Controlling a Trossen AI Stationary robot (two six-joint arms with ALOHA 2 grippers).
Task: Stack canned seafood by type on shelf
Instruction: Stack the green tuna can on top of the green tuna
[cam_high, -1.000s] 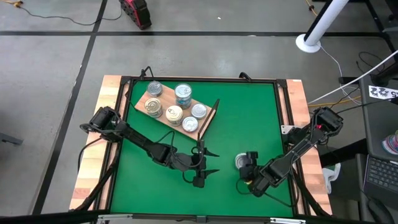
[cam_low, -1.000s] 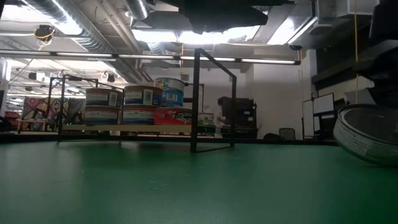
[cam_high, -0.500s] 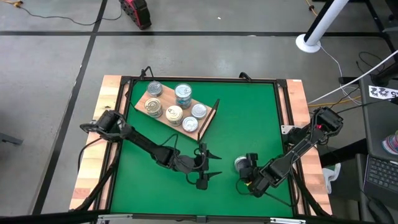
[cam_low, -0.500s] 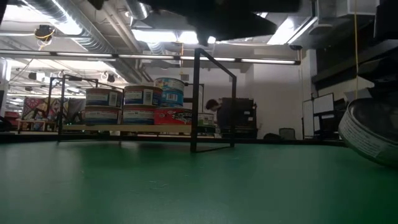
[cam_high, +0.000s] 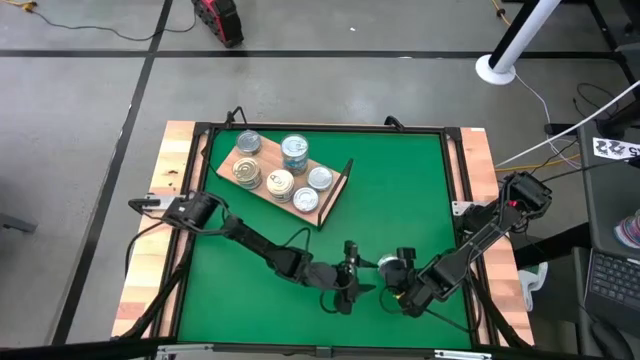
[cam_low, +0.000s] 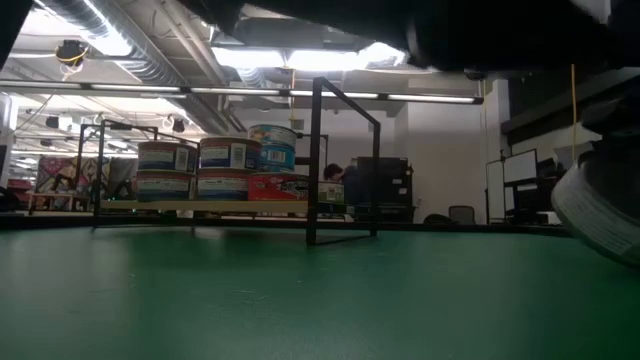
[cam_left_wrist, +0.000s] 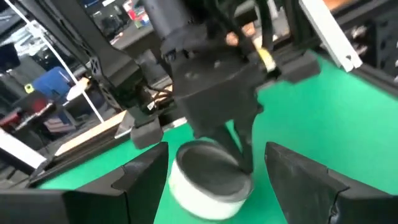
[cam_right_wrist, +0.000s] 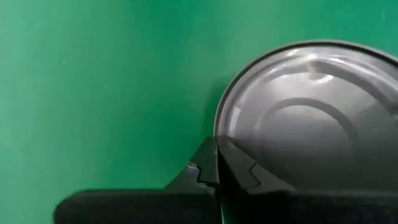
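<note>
A round tin (cam_high: 389, 265) with a white side and grey top (cam_left_wrist: 208, 174) sits tilted on the green mat (cam_high: 400, 190) right of its middle. It also shows at the right edge of the low view (cam_low: 605, 210). My right gripper (cam_high: 397, 275) is shut at the tin's rim. My left gripper (cam_high: 362, 278) is open and level, just left of the tin. Its two fingers (cam_left_wrist: 146, 177) stand on either side of the tin without touching it. The wooden shelf (cam_high: 262, 160) at the far left carries several tins (cam_low: 228, 168), stacked two high. My right gripper's shut fingers (cam_right_wrist: 233, 171) come steeply from above onto the tin's rim (cam_right_wrist: 219, 127), at the edge of its top (cam_left_wrist: 239, 163). They press there and do not pinch. The tin stands tilted, one side raised off the mat.
The shelf's black wire end frame (cam_low: 345, 165) rises at its right end. A raised border (cam_high: 455, 180) runs round the mat. Open mat lies between the shelf and both grippers. A person (cam_low: 333, 175) shows far off in the room.
My left gripper has gone toward the table's right edge and a little down, up to the tin and my right gripper, rolling about its own line as it went. It stays open. My right gripper stays shut at the tin.
</note>
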